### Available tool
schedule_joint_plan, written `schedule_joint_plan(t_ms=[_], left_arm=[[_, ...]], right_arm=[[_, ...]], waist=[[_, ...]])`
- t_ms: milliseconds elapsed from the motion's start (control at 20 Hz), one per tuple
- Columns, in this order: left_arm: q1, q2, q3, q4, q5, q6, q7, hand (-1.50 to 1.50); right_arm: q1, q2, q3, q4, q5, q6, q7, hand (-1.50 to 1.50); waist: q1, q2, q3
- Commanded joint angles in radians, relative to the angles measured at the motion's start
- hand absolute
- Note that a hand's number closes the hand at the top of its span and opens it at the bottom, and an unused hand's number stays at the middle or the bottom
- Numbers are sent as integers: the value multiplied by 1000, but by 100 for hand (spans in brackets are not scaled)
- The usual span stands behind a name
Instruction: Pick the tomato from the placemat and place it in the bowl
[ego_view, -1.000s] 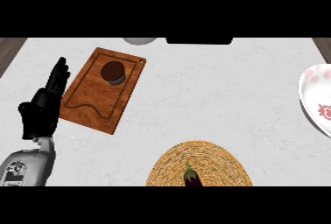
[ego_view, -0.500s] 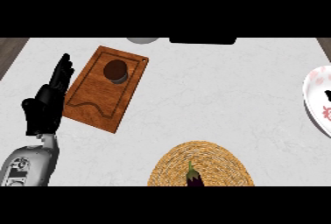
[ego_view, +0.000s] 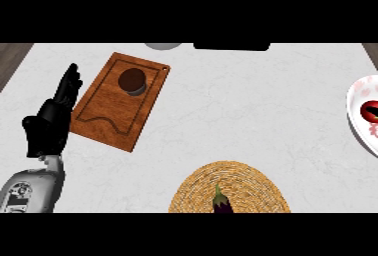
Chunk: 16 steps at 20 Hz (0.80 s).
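A round woven straw placemat (ego_view: 229, 187) lies at the lower middle of the counter. Around its middle sits a dark purple vegetable (ego_view: 221, 204) with a green stalk. The white bowl (ego_view: 358, 127) with red markings is cut off by the right edge. Inside it lies a red round thing (ego_view: 369, 111) with a dark streak, only partly in view; it looks like the tomato. My left hand (ego_view: 50, 125) rests open at the far left, fingers pointing up, beside the wooden board. My right hand does not show.
A brown wooden cutting board (ego_view: 111, 115) lies tilted at the left, with a dark round spot (ego_view: 132, 80) near its far end. A grey round object (ego_view: 162, 45) and a black object (ego_view: 231, 46) sit at the counter's far edge.
The red thing in the bowl now shows near the right edge. A black shape at the bowl's edge half a second ago is gone. My left hand stays put.
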Motion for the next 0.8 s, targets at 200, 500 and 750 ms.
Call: schedule_joint_plan(t_ms=[200,500,750], left_arm=[[38,6,28,19,14,-15,-38,0],[43,-4,2,-64,-14,-3,25,0],[75,10,20,-114,-5,-11,62,0]], right_arm=[[-48,-121,-75,132,-104,132,-47,-150],[84,-228,-140,189,-189,333,-160,-150],[209,-319,-172,220,-241,544,-233,-150]], waist=[[-18,-8,-3],[-25,-10,-2],[-28,-13,-1]])
